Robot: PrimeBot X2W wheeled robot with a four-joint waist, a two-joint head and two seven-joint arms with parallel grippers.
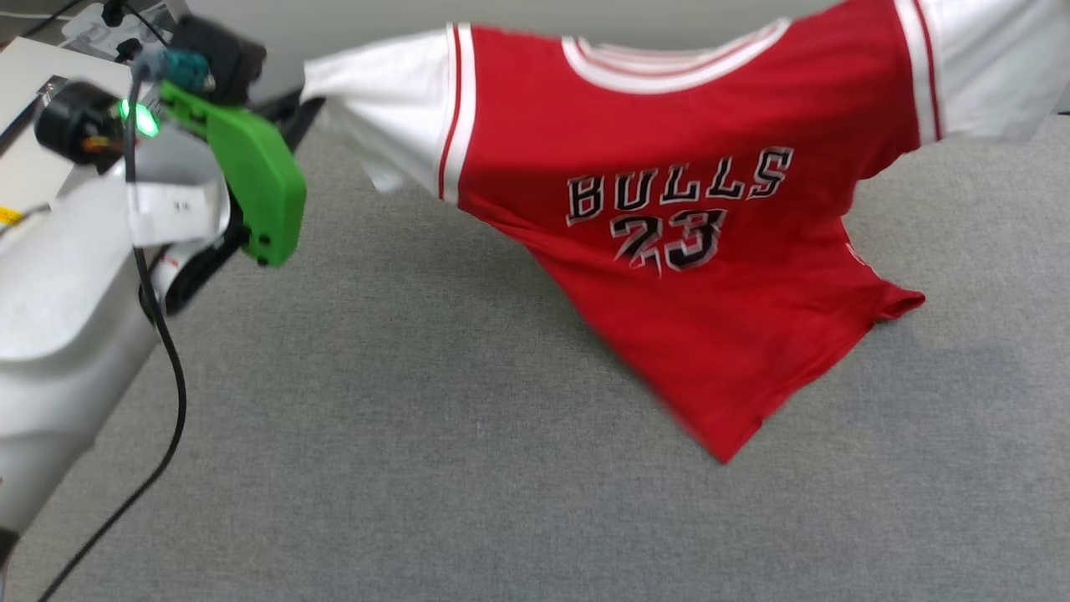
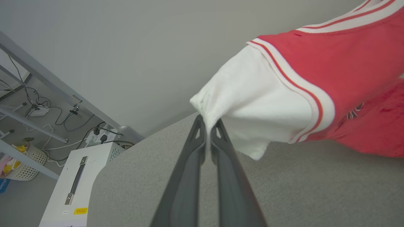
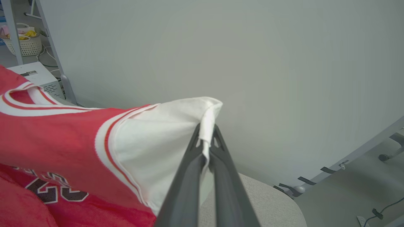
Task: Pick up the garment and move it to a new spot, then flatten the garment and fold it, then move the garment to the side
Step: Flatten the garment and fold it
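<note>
- We see the red jersey (image 1: pixel 669 334) held up in the air and stretched wide between the two arms. Its front faces the head camera, with the black lettering "BULLS" (image 1: pixel 677 188) and the number "23" (image 1: pixel 669 238) readable.
- The left gripper (image 2: pixel 207 123) has its two dark fingers pressed together on the edge of one white sleeve (image 2: pixel 252 107). In the left wrist view the cloth bunches just above the fingertips.
- The right gripper (image 3: pixel 206 130) is likewise clamped on the cuff of the other white sleeve (image 3: pixel 157 135), with a fold of white cloth caught between its fingers.
- In the head view the jersey hangs slanted. The striped collar (image 1: pixel 669 71) is at the top, and the red body falls to a pointed lower corner (image 1: pixel 723 447) over the grey table (image 1: pixel 376 468).
- That corner is blurred, so we cannot tell whether it touches the surface.
- A second hem corner (image 1: pixel 899 301), on the robot's right, sits close to the table with a shadow beside it.
- The left arm's pale forearm (image 1: pixel 50 351) and a green part (image 1: pixel 259 184) at its wrist show at the left of the head view. A black cable (image 1: pixel 167 359) trails along them.
- Behind the table stands a plain grey wall (image 2: pixel 126 47).
- Past the table's edge, the left wrist view shows a white cabinet (image 2: pixel 79 183) with a metal handle. Near it on the floor are loose cables (image 2: pixel 47 107) and a pale basket (image 2: pixel 23 164).
</note>
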